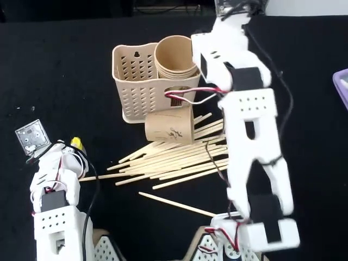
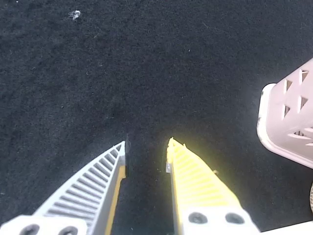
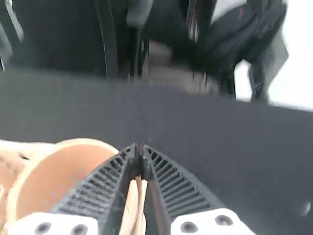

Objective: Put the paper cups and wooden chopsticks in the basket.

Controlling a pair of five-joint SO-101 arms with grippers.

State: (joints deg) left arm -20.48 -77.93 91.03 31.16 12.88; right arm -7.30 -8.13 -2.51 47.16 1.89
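– How were the cups and sticks seen?

– A stack of brown paper cups was stood mouth up in the right half of the pale basket, at 12 o'clock on the black table. One more cup was laid on its side just beside the basket's front, its long way set from 9 to 3 o'clock. Under it a heap of wooden chopsticks was spread, pointed from 8 to 2 o'clock. A lone chopstick was laid at 6 o'clock of the heap, pointed from 10 to 4.

– And the claws?

– The right gripper was seen over the cup stack, tips pressed together. Whether anything was pinched could not be told. The left gripper was seen part open at 8 o'clock, with nothing in it, over bare cloth.

– Was open room seen?

– Wide bare table was seen at 9 and 10 o'clock. A purple edge was seen at 3 o'clock.
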